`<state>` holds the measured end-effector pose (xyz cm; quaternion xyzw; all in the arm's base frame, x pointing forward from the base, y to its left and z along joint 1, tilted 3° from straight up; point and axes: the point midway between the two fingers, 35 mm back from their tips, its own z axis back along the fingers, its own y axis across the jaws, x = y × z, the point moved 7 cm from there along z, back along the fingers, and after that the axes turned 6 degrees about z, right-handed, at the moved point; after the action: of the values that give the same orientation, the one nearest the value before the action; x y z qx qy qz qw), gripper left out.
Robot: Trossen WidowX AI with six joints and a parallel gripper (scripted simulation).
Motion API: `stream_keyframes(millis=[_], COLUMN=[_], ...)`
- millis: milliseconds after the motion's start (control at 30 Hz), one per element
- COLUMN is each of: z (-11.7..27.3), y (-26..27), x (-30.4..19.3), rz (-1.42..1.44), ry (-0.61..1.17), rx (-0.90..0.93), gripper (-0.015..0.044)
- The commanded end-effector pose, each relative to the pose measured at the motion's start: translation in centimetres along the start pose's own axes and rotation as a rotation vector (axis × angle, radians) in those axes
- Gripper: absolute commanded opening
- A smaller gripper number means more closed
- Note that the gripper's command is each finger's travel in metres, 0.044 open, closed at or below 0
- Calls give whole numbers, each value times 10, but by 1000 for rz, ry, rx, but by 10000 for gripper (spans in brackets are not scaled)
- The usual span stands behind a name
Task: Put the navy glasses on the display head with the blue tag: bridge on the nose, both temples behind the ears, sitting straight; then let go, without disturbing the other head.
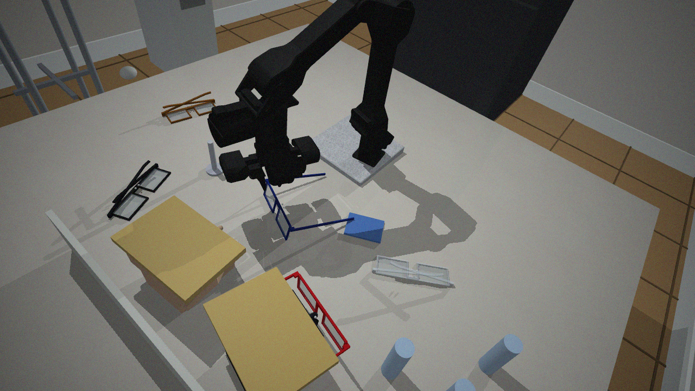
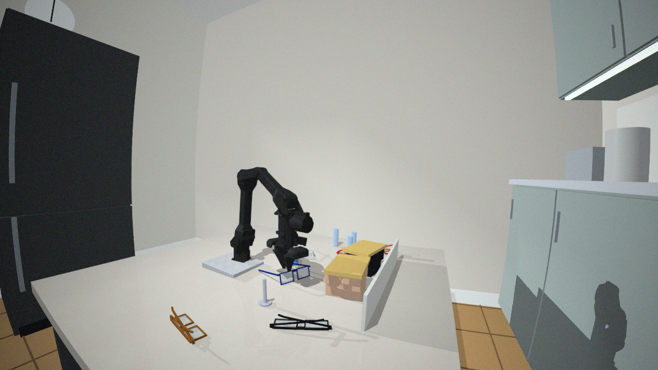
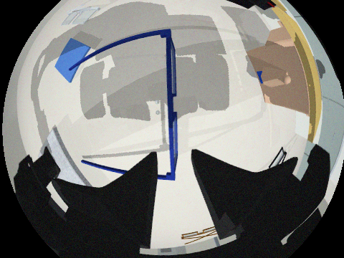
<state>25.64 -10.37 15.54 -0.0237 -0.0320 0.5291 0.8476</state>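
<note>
The navy glasses stand on the table with temples open, pointing toward the arm's base side. One temple tip overlaps a blue block in view. My gripper is open and points down at one end of the front frame. In the wrist view that lens end shows between the fingertips, with a gap on each side. The peach head has a flat yellow top, and a small blue mark shows on it. The other, black head is beside it.
Red glasses are by the black head. A low white wall runs behind both heads. Black glasses, brown glasses, clear glasses, a thin post, a blue block and pale blue cylinders stand around.
</note>
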Motion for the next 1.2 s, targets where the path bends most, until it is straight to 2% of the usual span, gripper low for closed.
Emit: stream_keyframes(millis=[0, 667, 733, 1167], z=[-9, -34, -31, -31], y=[1, 3, 2, 2], x=[0, -1, 0, 0], rz=[-1, -1, 2, 2], ry=[3, 3, 0, 0], rx=[9, 10, 4, 4], gripper=[140, 140, 87, 1])
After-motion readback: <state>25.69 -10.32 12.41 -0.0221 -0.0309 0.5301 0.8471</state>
